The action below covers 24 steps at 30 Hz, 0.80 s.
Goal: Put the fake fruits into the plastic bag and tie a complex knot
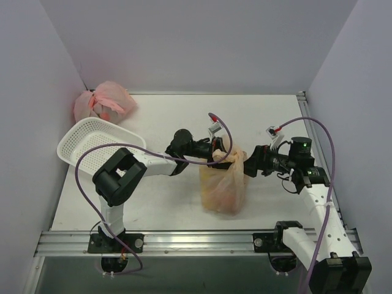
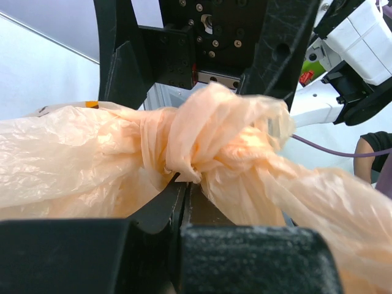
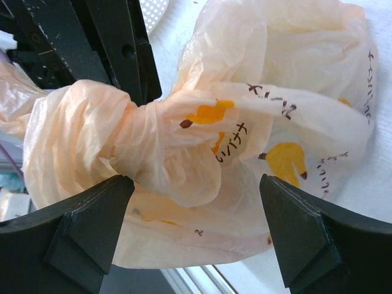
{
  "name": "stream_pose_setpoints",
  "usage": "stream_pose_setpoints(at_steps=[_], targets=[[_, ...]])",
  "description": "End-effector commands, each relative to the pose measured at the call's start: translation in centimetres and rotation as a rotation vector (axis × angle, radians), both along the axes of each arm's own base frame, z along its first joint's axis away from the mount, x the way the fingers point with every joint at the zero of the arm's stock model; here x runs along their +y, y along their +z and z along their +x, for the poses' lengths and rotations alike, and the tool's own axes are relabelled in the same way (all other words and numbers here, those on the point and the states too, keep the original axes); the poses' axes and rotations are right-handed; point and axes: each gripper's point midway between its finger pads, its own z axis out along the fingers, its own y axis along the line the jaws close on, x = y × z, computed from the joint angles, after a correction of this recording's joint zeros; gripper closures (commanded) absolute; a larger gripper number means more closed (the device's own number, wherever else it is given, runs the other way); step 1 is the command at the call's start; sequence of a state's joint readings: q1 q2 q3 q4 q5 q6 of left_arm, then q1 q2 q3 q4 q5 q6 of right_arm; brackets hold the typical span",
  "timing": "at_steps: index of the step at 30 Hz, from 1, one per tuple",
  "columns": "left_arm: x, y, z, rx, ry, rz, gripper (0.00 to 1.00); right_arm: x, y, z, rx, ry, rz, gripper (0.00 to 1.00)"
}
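Observation:
The plastic bag (image 1: 223, 182), pale orange with banana prints, stands at the table's middle with a knot (image 1: 229, 156) twisted at its top. The fake fruits are hidden inside it. My left gripper (image 1: 215, 154) reaches in from the left; its jaws are shut at the knot's base (image 2: 184, 184), pinching the plastic (image 2: 208, 135). My right gripper (image 1: 248, 163) faces it from the right and is open, its fingertips (image 3: 98, 208) spread on either side of the knotted plastic (image 3: 171, 141) without clamping it.
A white mesh basket (image 1: 92, 144) lies at the left beside my left arm. A plain pink tied bag (image 1: 104, 101) sits in the back left corner. A metal rail (image 1: 184, 242) runs along the near edge. Walls close in on three sides.

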<state>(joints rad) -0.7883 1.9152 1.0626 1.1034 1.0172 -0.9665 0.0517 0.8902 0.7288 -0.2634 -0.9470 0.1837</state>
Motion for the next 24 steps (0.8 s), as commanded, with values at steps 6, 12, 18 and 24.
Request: stream_pose_setpoints(at_steps=[6, 12, 18, 24], targets=[[-0.1, 3.0, -0.5, -0.085, -0.022, -0.084, 1.00, 1.0, 3.8, -3.3, -0.007, 0.113, 0.134, 0.15], [-0.3, 2.9, -0.7, -0.084, -0.022, -0.085, 1.00, 1.0, 4.2, -3.3, -0.068, 0.157, 0.117, 0.07], [-0.3, 2.6, -0.7, -0.076, -0.022, -0.078, 1.00, -0.4, 2.7, -3.8, -0.126, 0.183, 0.002, 0.16], [0.0, 2.5, -1.0, -0.073, -0.023, -0.072, 1.00, -1.3, 4.5, -2.9, -0.131, 0.128, 0.065, 0.59]])
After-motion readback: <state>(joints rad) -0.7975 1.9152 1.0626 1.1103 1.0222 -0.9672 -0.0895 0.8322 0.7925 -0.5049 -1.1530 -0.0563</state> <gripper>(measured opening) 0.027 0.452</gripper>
